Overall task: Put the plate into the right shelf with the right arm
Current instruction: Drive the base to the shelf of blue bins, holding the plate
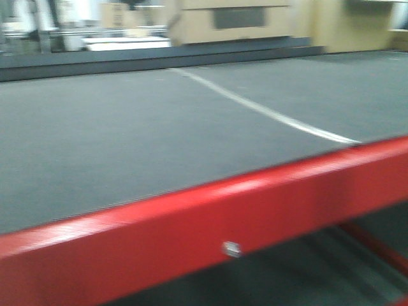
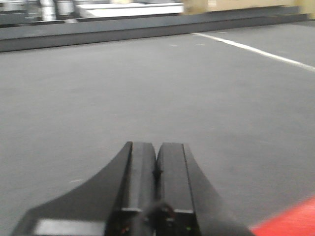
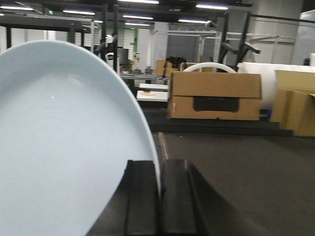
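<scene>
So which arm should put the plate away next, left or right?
The right arm: the right gripper is shut on the rim of the plate, which stands on edge. The left gripper is shut on nothing, over the grey table top. The shelf is not in view.

We find the front view smeared throughout by motion blur, with a soft band of glare along the red beam (image 1: 191,236). The left wrist view is equally blurred and flatly lit. The right wrist view is sharper. Ceiling strip lights (image 3: 138,17) glow at upper centre, the plate (image 3: 64,147) at left is bright and slightly soft, and the cardboard boxes (image 3: 214,96) are mildly hazy.
</scene>
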Tool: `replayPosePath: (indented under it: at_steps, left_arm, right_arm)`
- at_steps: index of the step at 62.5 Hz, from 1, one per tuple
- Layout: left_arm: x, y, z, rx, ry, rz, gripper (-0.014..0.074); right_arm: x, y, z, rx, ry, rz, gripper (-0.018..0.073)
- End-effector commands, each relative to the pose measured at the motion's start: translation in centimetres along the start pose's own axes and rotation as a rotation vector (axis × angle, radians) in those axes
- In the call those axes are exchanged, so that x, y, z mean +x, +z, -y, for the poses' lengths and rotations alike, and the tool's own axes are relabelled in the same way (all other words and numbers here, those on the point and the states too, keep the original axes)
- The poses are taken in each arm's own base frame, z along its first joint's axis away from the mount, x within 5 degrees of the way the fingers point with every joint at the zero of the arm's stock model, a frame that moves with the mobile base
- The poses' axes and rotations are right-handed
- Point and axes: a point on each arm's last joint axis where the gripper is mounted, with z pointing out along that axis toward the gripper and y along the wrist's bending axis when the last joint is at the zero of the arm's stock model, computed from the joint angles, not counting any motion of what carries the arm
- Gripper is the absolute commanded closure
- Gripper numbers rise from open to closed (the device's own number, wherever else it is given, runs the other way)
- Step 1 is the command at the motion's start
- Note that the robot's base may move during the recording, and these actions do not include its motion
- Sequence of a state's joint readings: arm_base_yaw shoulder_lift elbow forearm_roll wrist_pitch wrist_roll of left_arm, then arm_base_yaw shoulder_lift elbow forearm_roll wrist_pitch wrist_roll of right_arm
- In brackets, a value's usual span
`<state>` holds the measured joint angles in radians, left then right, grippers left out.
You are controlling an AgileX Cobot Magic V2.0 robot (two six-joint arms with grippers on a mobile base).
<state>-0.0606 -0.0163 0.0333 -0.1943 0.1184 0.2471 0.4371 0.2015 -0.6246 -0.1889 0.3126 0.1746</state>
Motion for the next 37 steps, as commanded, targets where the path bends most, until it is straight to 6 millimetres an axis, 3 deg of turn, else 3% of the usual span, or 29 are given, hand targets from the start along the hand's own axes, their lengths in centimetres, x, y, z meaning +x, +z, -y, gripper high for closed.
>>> replayPosePath:
  at_steps: [1,37]
  left_arm:
    - [-0.53,-0.07,-0.17,-0.02,-0.01,0.084,0.0643]
    - [-0.53,-0.07,-0.17,-0.02,-0.01,0.084,0.0643]
  right_arm:
    - [-1.59,0.04,-0.11,-0.01,-0.016,0.101,0.0531]
    - [-1.59,0.04,-0.11,-0.01,-0.016,0.101,0.0531]
